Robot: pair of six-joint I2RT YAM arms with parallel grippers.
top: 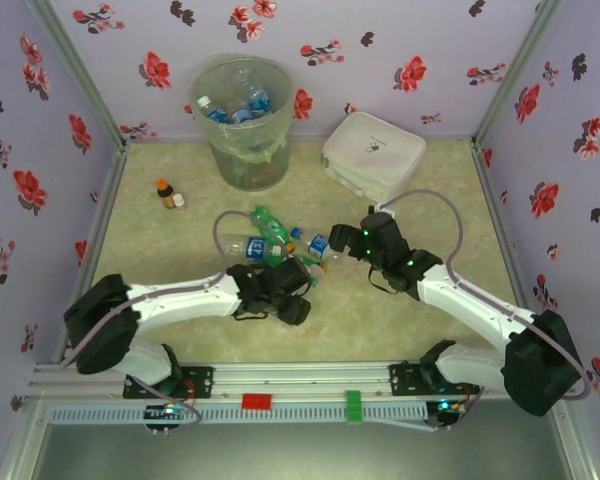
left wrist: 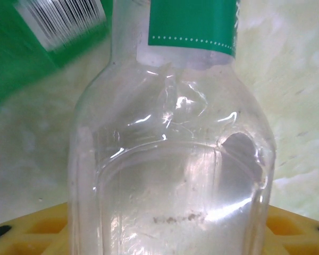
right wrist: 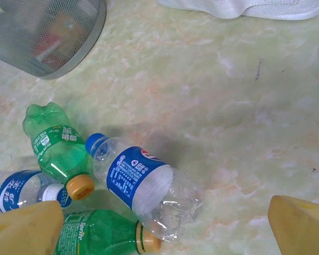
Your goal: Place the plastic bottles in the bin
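several plastic bottles (top: 270, 245) lie in a loose heap on the desk (right wrist: 228, 106), between my two sets of fingers. the bin (top: 242, 120) stands well beyond them, with bottles already inside.

my left fingers (top: 298, 285) have a clear bottle (left wrist: 170, 175) right between them. they are clamped on it. its wall is thin and dented, and it looks empty. i judge it very light, springy and slick, so a hard squeeze may crumple it or pop it out. the best hold looks like the ribbed body just below the green label.

my right fingers (right wrist: 164, 226) stand wide apart with nothing in them. just ahead of them lies a blue-labelled bottle (right wrist: 141, 183), touching a green bottle (right wrist: 53, 143). i would take it across the labelled middle, where it looks stiffest.
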